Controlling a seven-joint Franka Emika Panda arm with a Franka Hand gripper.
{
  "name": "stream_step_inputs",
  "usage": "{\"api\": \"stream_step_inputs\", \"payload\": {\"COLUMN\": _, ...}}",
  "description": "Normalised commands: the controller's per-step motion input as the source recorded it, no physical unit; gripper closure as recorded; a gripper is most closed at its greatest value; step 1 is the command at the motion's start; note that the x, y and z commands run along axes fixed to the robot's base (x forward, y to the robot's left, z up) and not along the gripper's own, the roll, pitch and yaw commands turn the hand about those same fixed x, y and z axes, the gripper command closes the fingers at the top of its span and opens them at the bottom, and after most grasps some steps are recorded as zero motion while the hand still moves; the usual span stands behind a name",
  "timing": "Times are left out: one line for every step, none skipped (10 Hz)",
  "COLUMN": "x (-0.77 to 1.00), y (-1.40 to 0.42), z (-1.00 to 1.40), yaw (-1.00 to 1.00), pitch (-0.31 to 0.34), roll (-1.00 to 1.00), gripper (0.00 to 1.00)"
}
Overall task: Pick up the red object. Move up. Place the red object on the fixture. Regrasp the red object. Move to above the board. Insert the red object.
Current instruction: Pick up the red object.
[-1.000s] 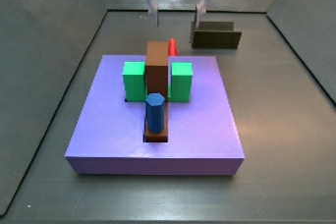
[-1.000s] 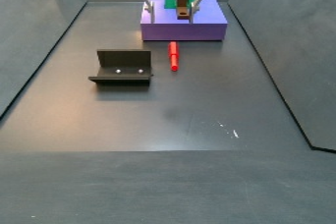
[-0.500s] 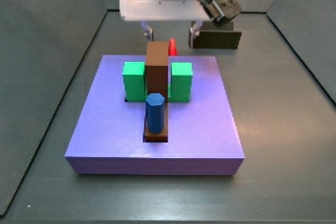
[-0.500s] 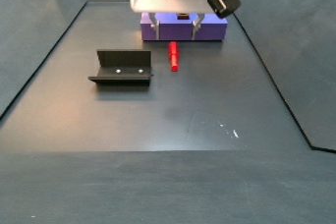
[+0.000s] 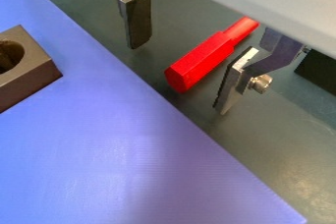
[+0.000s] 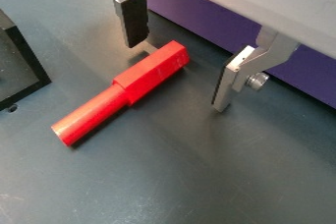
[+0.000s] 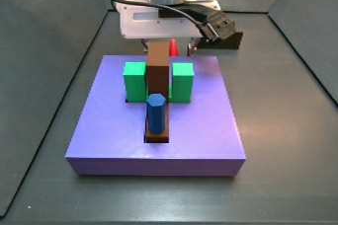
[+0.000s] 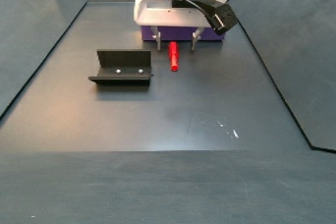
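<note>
Fixture (image 8: 121, 68) sits farthest left on the dark floor in a side view, a dark bracket with a raised back wall, well apart from the other pieces. Right of it lies the red object (image 8: 172, 57), flat on the floor, one end reaching toward the board (image 8: 210, 32) and the other pointing away from it. Directly over that near-board end the arm comes down roughly vertical, its white wrist block low over the floor and a black cable looping off to the side. The gripper (image 8: 176, 42) hangs beneath it, fingers pointing down on either side of the red object.

In both wrist views the jaws stand wide apart. One finger (image 6: 130, 18) is beside the thicker end of the red object (image 6: 128, 89); the opposite finger (image 6: 238, 77) stands clear of it with bare floor between. Neither pad can be seen touching the piece, and nothing is held. The red object (image 5: 213, 53) lies just beside the board's lavender edge (image 5: 118, 159).

From the side view behind the board, the gripper (image 7: 179, 42) is low at the slab's far edge, with a sliver of the red object (image 7: 175, 46) showing beyond the brown bar (image 7: 158, 83).
</note>
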Motion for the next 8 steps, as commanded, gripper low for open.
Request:
{"api": "stream_step_inputs", "payload": {"x": -0.01, "y": -0.06, "z": -0.24, "yaw": 0.0, "pitch": -0.076, "roll": 0.0, "gripper": 0.0}}
{"api": "stream_step_inputs", "payload": {"x": 0.0, "y": -0.04, "z": -0.13, "yaw": 0.0, "pitch": -0.057, "roll": 0.0, "gripper": 0.0}}
{"api": "stream_step_inputs", "payload": {"x": -0.01, "y": -0.05, "z": -0.21, "yaw": 0.0, "pitch": -0.081, "roll": 0.0, "gripper": 0.0}}
{"api": "stream_step_inputs", "payload": {"x": 0.0, "y": 0.0, "z": -0.02, "yaw": 0.0, "pitch": -0.033, "roll": 0.0, "gripper": 0.0}}
{"api": "stream_step_inputs", "payload": {"x": 0.0, "y": 0.06, "z": 0.0, "yaw": 0.0, "pitch": 0.0, "roll": -0.02, "gripper": 0.0}}
{"api": "stream_step_inputs", "payload": {"x": 0.0, "y": 0.07, "z": 0.04, "yaw": 0.0, "pitch": 0.0, "roll": -0.01, "gripper": 0.0}}
{"api": "stream_step_inputs", "payload": {"x": 0.08, "y": 0.02, "z": 0.09, "yaw": 0.0, "pitch": 0.001, "roll": -0.02, "gripper": 0.0}}
{"api": "stream_step_inputs", "payload": {"x": 0.0, "y": 0.0, "z": -0.03, "yaw": 0.0, "pitch": 0.0, "roll": 0.0, "gripper": 0.0}}
